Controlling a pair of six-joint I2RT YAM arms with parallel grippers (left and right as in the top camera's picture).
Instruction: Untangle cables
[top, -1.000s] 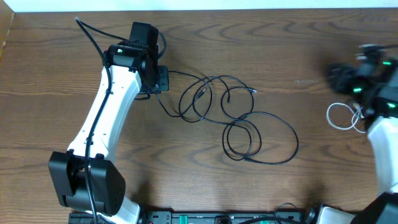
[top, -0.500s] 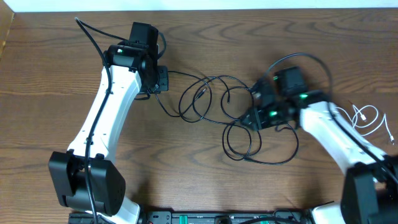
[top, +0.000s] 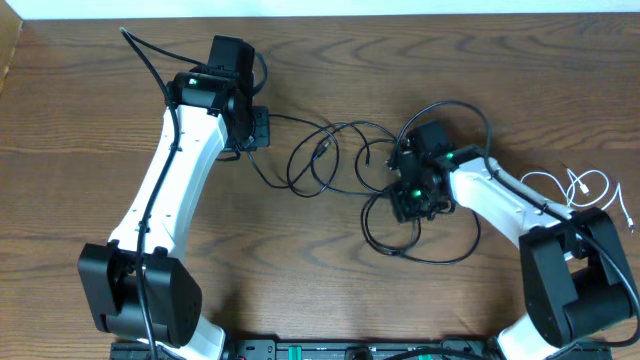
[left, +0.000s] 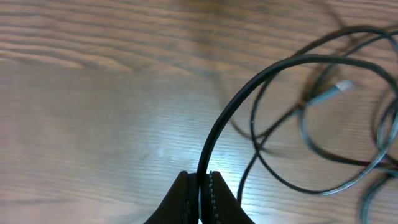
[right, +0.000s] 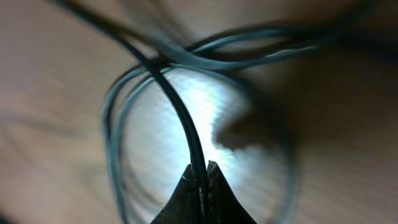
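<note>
Two long black cables lie in several overlapping loops across the middle of the table. My left gripper (top: 262, 128) is shut on the left end of one; in the left wrist view that black cable (left: 249, 87) runs up out of the closed left gripper (left: 200, 177). My right gripper (top: 410, 197) sits low over the loops on the right. In the right wrist view it (right: 203, 167) is shut on a strand of black cable (right: 180, 112). The white cable (top: 597, 176) lies loosely apart at the table's right edge, behind the right arm.
The left arm (top: 170, 190) stretches from the front left up to one black cable's end. The right arm (top: 510, 205) crosses the right part of the table. The thick wire of the left arm (top: 145, 55) arcs at the back left.
The right arm swung in from the far right, away from the white cable, to the black loops. Its jaws closed on a black strand. The left arm has not moved.
</note>
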